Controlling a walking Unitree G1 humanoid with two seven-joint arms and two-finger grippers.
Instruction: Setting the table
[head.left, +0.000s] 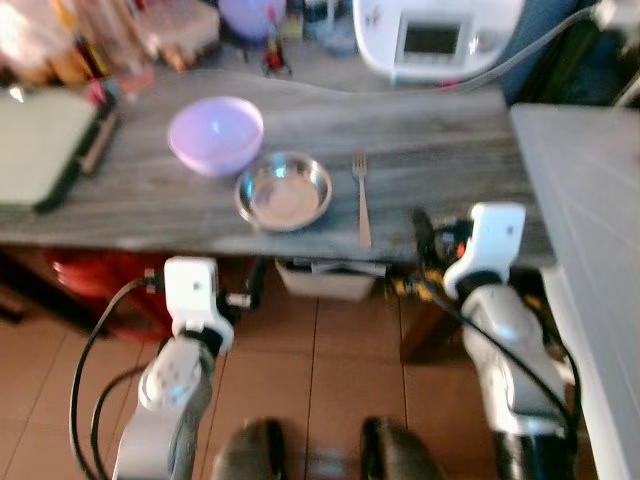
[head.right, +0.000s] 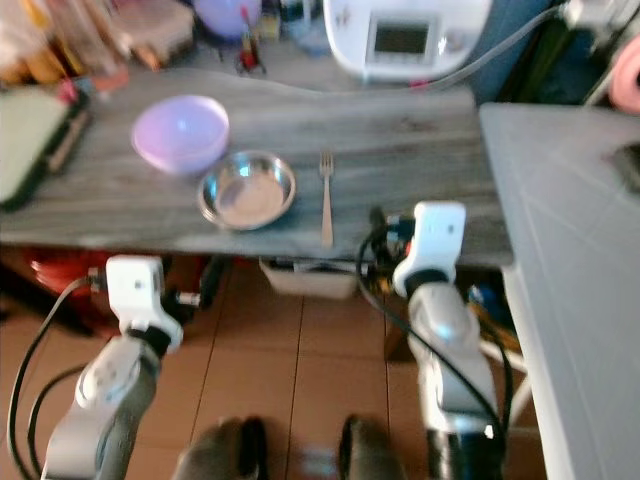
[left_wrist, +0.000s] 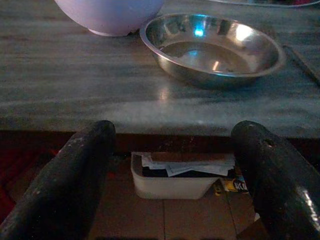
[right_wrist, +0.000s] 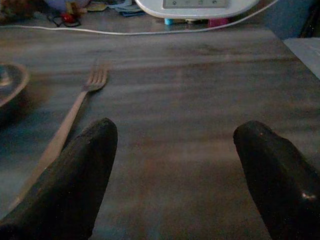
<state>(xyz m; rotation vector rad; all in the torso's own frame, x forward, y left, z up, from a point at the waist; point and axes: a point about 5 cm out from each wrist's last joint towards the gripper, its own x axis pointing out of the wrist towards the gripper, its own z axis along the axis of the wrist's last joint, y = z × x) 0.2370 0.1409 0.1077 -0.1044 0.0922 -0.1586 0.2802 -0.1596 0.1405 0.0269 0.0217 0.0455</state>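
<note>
A grey wood-grain counter (head.left: 430, 140) ran across the head view, and the robot stood facing its near edge. A steel bowl (head.left: 284, 190) sat near the middle of that edge, empty and shining. Touching or just beside it, at about 10 o'clock from it, stood a lilac bowl (head.left: 215, 134), larger and deeper. A fork (head.left: 361, 198) lay at 3 o'clock from the steel bowl, a little apart from it, tines pointing to 12 o'clock and handle toward the robot.

The left hand (left_wrist: 170, 175) was held low, just above and in front of the counter edge, at about 7 o'clock from the steel bowl; its two black fingers (left_wrist: 65, 185) were spread wide with nothing between them. In its wrist view a white tub (left_wrist: 172, 180) holding papers sat on the tiled floor (head.left: 330, 340) under the counter.

The right hand (right_wrist: 175, 180) was at counter height over the near edge, at about 4 o'clock from the fork, its fingers (right_wrist: 65, 185) likewise wide apart and empty, the fork lying just beside one of them.

At 12 o'clock, along the far side, stood a white appliance (head.left: 435, 35) with a small screen, and a pale board (head.left: 40, 145) lay at 9 o'clock. A light-grey surface (head.left: 590, 220) adjoined the counter at 3 o'clock
</note>
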